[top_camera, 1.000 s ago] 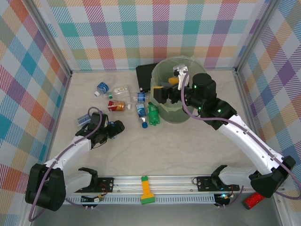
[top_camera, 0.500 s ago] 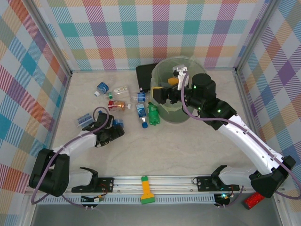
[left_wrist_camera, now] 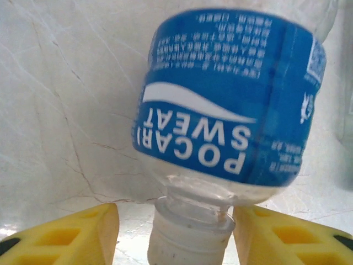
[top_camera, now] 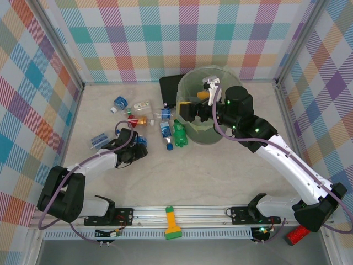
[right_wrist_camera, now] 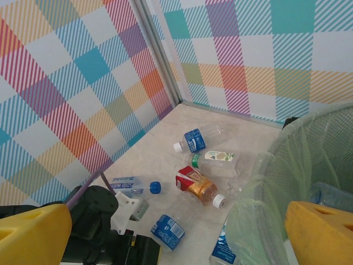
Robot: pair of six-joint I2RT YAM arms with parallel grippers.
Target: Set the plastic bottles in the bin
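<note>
A clear plastic bottle with a blue label [left_wrist_camera: 231, 94] lies on the table, its white cap [left_wrist_camera: 187, 237] pointing at the left wrist camera. My left gripper [left_wrist_camera: 175, 232] stands astride that cap. The right finger is against the neck and a gap remains beside the left finger [left_wrist_camera: 71, 232]. From above, the left gripper [top_camera: 138, 144] is left of centre. My right gripper [top_camera: 188, 110] hangs wide open and empty over the left rim of the bin [top_camera: 207, 83]. Several other bottles lie left of the bin: a blue-labelled one [top_camera: 119, 102], a red-labelled one [top_camera: 135, 122] and a green one [top_camera: 180, 134].
A flat black object [top_camera: 170, 84] lies left of the bin. A blue-capped clear bottle [top_camera: 100, 140] rests just left of my left arm. A yellow-green item [top_camera: 172, 222] sits on the front rail and a red glittery cylinder [top_camera: 296, 234] at the near right corner.
My left gripper came down to the blue-labelled bottle, and its jaws narrowed around the cap. The right arm has not moved.
</note>
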